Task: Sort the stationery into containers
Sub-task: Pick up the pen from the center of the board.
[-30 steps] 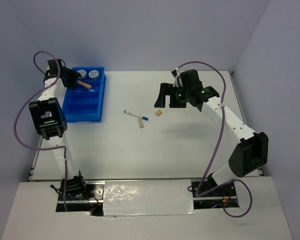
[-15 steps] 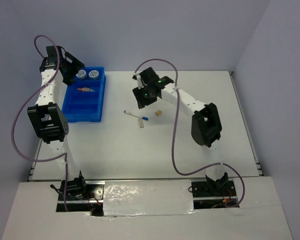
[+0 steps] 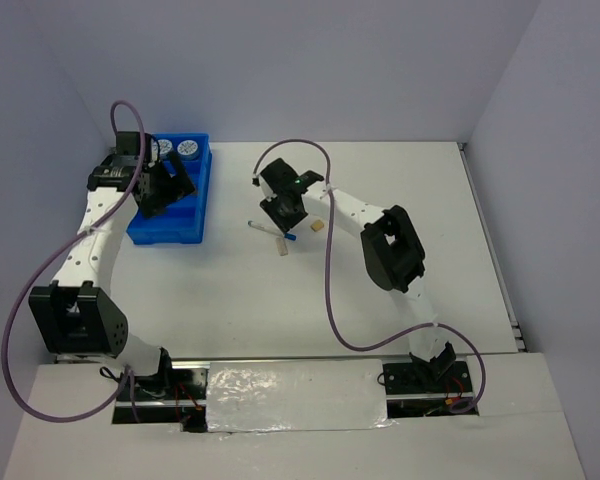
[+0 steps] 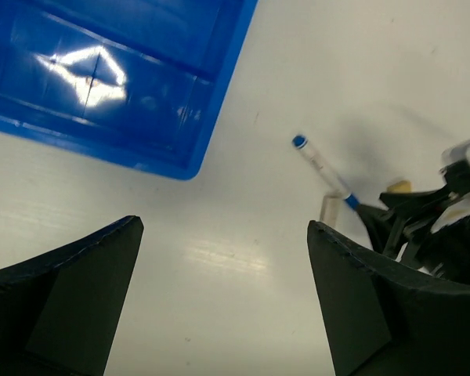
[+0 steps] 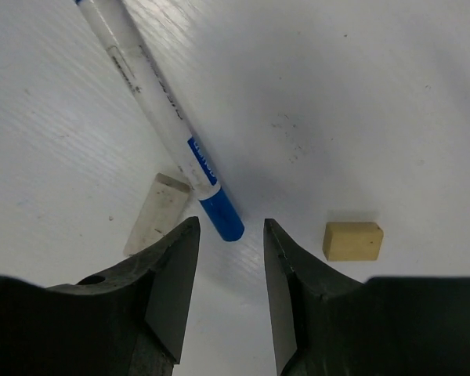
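White table (image 3: 480, 220): R gripper (image 5: 229, 251) part-open at pen (image 5: 153, 110) cap, not gripping; L gripper (image 4: 225, 227) wide open nr blue tray (image 4: 102, 78).

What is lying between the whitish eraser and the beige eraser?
The blue-capped end of the pen lies between the whitish eraser and the beige eraser. The right wrist view shows this most clearly.

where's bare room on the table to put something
Free: white table right of the beige block eraser; between the bright blue plastic tray and the thin white blue-capped pen. Crowded: pen, grey eraser and right end effector cluster.
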